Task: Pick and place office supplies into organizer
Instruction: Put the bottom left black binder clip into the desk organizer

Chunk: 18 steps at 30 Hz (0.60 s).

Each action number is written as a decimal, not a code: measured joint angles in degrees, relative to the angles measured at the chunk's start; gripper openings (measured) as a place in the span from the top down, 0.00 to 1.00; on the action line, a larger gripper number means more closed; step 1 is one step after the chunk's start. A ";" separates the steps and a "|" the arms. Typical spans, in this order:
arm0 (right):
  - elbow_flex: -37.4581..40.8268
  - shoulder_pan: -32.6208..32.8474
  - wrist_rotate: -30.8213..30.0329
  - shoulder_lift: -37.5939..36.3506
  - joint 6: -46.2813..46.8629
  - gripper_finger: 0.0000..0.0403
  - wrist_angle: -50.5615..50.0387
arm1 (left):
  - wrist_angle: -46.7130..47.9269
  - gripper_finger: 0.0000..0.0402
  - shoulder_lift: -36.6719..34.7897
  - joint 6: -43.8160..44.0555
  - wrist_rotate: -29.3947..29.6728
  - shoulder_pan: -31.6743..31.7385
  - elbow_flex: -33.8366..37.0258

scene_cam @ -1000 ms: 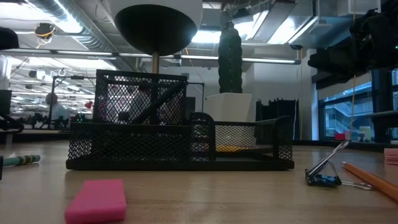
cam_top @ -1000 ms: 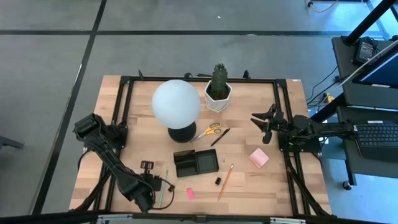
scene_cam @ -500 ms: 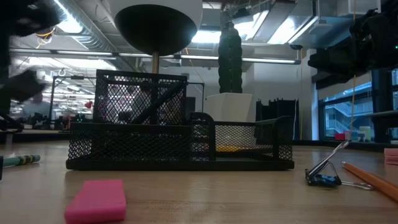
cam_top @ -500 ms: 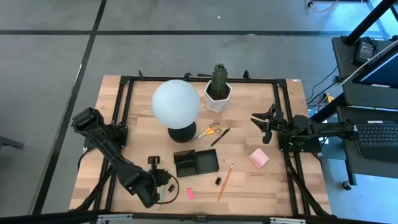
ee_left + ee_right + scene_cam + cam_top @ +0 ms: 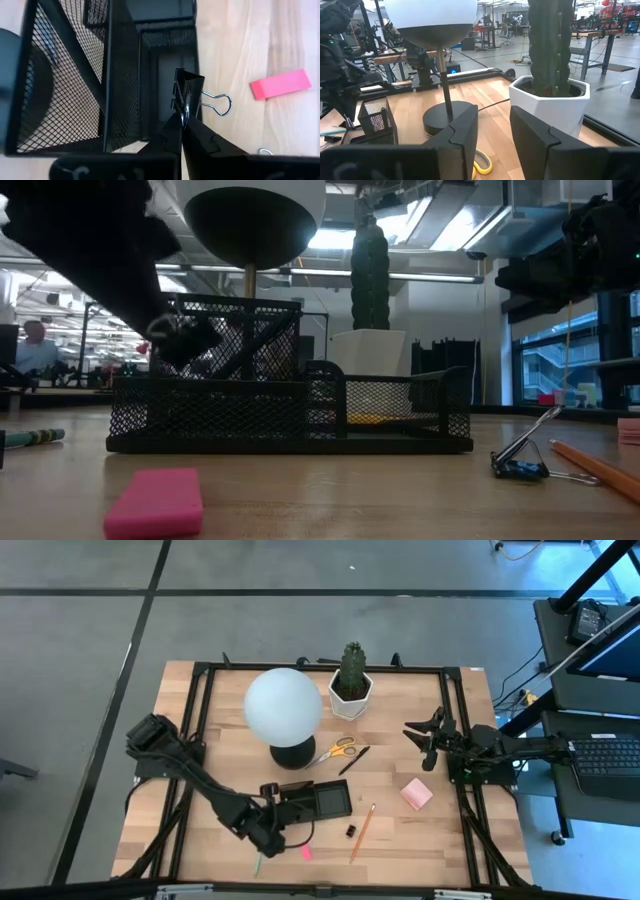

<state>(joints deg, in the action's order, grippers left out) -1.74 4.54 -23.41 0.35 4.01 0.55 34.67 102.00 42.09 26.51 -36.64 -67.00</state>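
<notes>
Black binder clip (image 5: 186, 93) pinched in our left gripper (image 5: 183, 120) has just arrived over the mesh organizer (image 5: 125, 75), ready for dropping; right gripper (image 5: 428, 743) waits parted

Seen from above, the left gripper (image 5: 277, 812) reaches to the left end of the black organizer (image 5: 325, 802); near it lie a pink eraser (image 5: 305, 852) and orange pencil (image 5: 362, 832), while the right gripper (image 5: 425, 738) waits far right.
</notes>
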 joint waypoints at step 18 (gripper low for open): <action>0.02 0.00 0.01 0.01 0.00 0.71 0.00 | 2.70 1.00 2.99 -0.76 -4.19 1.59 -0.13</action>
<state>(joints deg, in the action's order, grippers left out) -1.72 4.54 -23.40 0.36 4.01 0.55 37.38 104.99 41.32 22.32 -35.05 -67.13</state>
